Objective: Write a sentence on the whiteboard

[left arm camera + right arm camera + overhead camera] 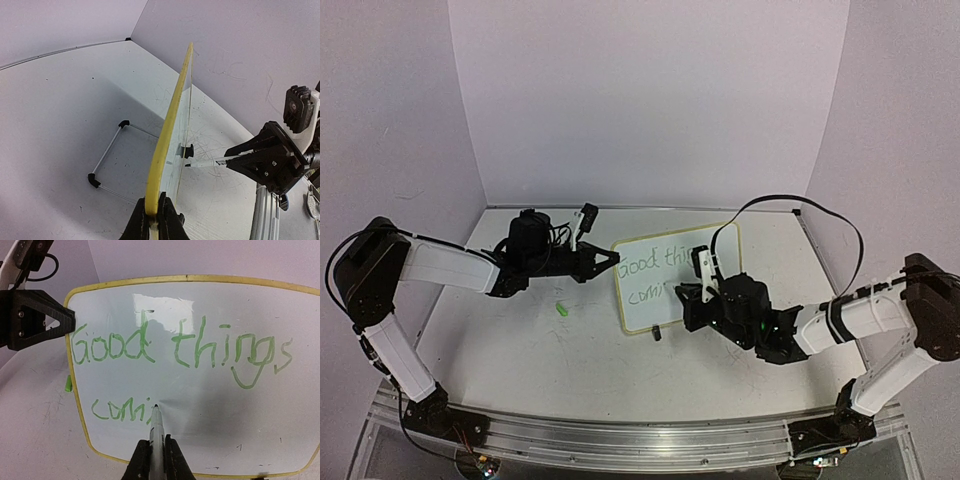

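Note:
The whiteboard stands tilted on the table, white with a pale yellow rim. My left gripper is shut on that rim at the board's left edge. The sentence in green reads "Good things", with "comi" on the line below. My right gripper is shut on a white marker. The marker's tip rests on the board just right of the "i". In the left wrist view the marker meets the board face from the right.
A green marker cap lies on the table left of the board. A black clip foot sits at the board's lower edge. A wire stand rests behind it. Grey walls close in the back and both sides.

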### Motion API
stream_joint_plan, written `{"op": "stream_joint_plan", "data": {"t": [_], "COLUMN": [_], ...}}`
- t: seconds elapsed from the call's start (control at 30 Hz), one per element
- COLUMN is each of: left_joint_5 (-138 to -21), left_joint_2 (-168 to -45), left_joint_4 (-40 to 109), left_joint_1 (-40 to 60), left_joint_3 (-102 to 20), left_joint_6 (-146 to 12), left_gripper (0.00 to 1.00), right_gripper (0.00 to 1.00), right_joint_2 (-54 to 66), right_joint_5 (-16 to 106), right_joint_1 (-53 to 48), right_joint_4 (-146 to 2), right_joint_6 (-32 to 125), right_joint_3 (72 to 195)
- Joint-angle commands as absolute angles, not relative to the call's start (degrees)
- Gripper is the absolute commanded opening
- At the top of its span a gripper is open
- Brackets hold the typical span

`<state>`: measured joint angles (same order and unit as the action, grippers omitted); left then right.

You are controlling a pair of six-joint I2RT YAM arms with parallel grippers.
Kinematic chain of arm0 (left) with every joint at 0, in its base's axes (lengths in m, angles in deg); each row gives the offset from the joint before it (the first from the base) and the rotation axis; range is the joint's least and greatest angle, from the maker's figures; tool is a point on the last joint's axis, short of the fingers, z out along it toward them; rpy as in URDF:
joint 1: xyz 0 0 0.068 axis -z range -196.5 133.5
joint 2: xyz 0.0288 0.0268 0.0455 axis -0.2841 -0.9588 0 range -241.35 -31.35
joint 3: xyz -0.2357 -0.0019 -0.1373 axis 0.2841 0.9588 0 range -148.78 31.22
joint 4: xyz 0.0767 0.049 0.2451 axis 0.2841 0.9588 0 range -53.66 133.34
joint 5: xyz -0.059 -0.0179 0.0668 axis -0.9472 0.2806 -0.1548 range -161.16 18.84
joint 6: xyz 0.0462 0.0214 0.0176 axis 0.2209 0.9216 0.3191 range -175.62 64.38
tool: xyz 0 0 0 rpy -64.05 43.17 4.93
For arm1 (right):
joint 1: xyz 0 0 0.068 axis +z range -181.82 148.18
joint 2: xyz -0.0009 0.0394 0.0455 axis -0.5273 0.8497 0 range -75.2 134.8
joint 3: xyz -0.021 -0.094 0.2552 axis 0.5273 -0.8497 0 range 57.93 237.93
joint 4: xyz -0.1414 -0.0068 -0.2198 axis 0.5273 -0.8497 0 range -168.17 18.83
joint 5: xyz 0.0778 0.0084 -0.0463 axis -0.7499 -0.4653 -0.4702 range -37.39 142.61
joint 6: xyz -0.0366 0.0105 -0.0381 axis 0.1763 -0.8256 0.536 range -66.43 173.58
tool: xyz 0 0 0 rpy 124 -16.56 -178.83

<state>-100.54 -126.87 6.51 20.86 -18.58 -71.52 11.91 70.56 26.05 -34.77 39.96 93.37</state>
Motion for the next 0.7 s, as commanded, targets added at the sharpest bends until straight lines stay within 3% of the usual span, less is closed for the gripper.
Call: {"op": "stream_joint_plan", "data": {"t": [0.0,0.67], "left_joint_5": [-97.2,-97.5], "left_joint_2": [-125.4,-125.7], "left_joint_4": [7.2,7.2], "left_joint_1": [20.5,20.5], "left_joint_3": [-20.1,-20.5], "left_joint_6": [-67.8,-67.6], "left_gripper": [0.00,0.00], "right_gripper": [0.00,0.00], "right_joint_2": [12.9,14.2], "right_joint_5": [72.6,72.6], "right_joint_1": [25.8,25.7], "right_joint_4": [-33.4,-37.7], "right_joint_6": [40.3,37.8], "right_joint_3": [95.2,94.6]}}
